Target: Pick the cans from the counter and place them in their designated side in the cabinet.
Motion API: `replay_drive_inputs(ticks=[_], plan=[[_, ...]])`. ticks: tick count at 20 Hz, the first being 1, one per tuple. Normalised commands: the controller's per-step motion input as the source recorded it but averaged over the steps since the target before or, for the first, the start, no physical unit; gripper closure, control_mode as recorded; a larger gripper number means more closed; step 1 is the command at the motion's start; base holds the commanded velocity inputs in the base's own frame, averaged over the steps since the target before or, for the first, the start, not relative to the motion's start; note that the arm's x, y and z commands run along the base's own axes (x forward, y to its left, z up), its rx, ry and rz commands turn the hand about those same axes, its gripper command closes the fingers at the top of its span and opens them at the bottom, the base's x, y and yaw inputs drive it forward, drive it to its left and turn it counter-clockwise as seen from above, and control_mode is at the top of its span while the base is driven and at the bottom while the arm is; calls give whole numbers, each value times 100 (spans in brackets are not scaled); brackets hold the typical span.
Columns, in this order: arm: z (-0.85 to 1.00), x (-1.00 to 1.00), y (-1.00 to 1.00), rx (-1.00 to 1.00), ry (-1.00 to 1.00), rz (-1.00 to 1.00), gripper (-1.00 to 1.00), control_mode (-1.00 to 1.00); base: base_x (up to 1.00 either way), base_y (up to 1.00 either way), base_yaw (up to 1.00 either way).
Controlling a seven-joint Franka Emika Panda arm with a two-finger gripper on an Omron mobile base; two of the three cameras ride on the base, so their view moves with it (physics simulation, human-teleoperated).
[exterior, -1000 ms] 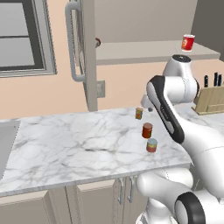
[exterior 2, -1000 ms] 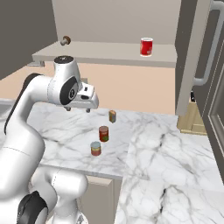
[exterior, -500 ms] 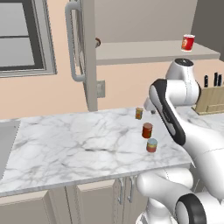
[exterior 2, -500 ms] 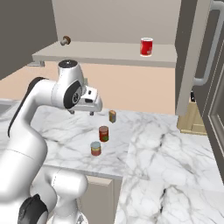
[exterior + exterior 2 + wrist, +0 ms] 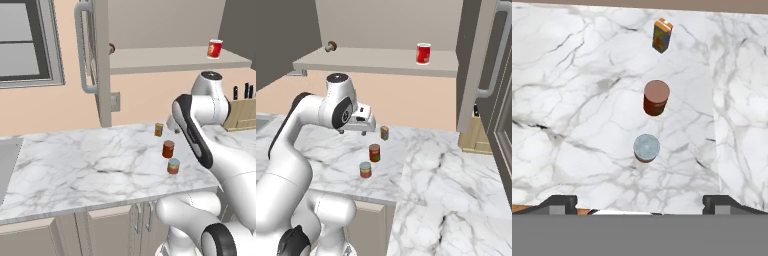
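Two cans stand upright on the white marble counter (image 5: 75, 165): a taller dark red can (image 5: 168, 149) (image 5: 374, 152) (image 5: 656, 97) and, nearer the front edge, a shorter teal-topped can (image 5: 173, 166) (image 5: 365, 169) (image 5: 646, 148). My gripper (image 5: 354, 132) (image 5: 641, 205) hangs open and empty above the counter, to the left of the cans in the right base view. In the hand view both cans lie between and beyond the spread fingertips (image 5: 559, 202). The cabinet shelf (image 5: 165, 57) (image 5: 376, 60) is above, its door (image 5: 102, 60) swung open.
A small orange box (image 5: 159, 129) (image 5: 662, 35) stands behind the cans. A bright red can (image 5: 214, 49) (image 5: 423, 53) sits on the shelf's right part, a small brown item (image 5: 331, 46) at its left end. A knife block (image 5: 242, 112) stands at the right. A second tall door (image 5: 476, 65) hangs right.
The hand has shifted slightly to the right and lower towards the cans. The jaws stay wide open and the cans have not moved.
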Motion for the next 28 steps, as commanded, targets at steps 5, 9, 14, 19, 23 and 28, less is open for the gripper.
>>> replay_drive_inputs(ticks=[5, 9, 14, 19, 23, 28], plan=[[-17, 0, -4, 0, 0, 0, -100, -100, 0, 0, 0], [-18, 0, -3, 0, 0, 0, -100, -100, 0, 0, 0], [-21, 0, -1, 0, 0, 0, -100, -100, 0, 0, 0], [-20, 0, -3, 0, 0, 0, -100, -100, 0, 0, 0], [-19, 0, -5, 0, 0, 0, -100, -100, 0, 0, 0], [-14, 4, -4, 0, 0, 1, -100, -100, 0, 0, 0]])
